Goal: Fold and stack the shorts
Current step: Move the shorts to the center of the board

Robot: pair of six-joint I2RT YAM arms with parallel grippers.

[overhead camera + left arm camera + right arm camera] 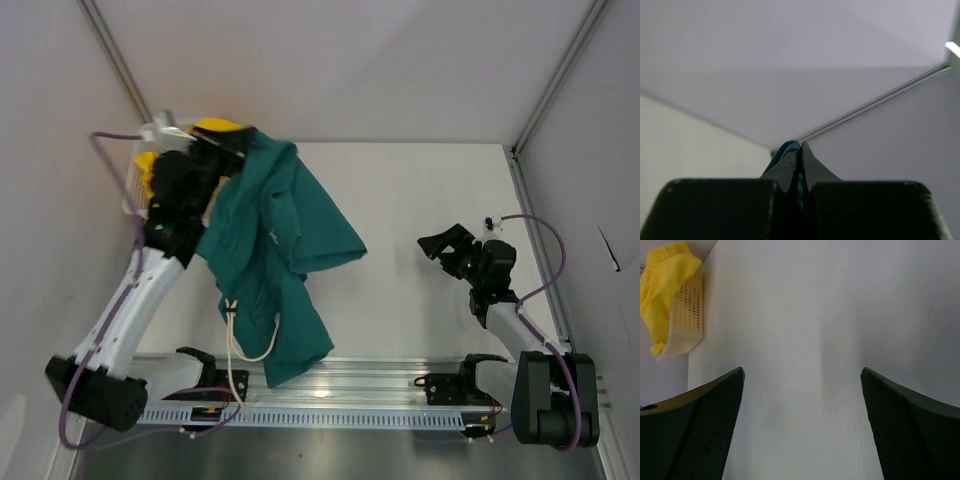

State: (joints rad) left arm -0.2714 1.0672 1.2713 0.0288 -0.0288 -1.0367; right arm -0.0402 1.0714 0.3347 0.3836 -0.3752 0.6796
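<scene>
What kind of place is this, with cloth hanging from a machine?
Probably a robot test cell: plain white table boxed in by blank walls, two arms bolted to a metal rail, the left end effector lifting dark teal-green cloth shorts.

No legible text, labels, brand marks, numbers or signs were found in any of the three views. The teal-green shorts showed a white drawstring and a small white print on the cloth. The yellow shorts, at the far left in the white mesh basket, showed no logo from these angles. The arm housings and the rail along the near edge carried no readable markings at this resolution.
</scene>
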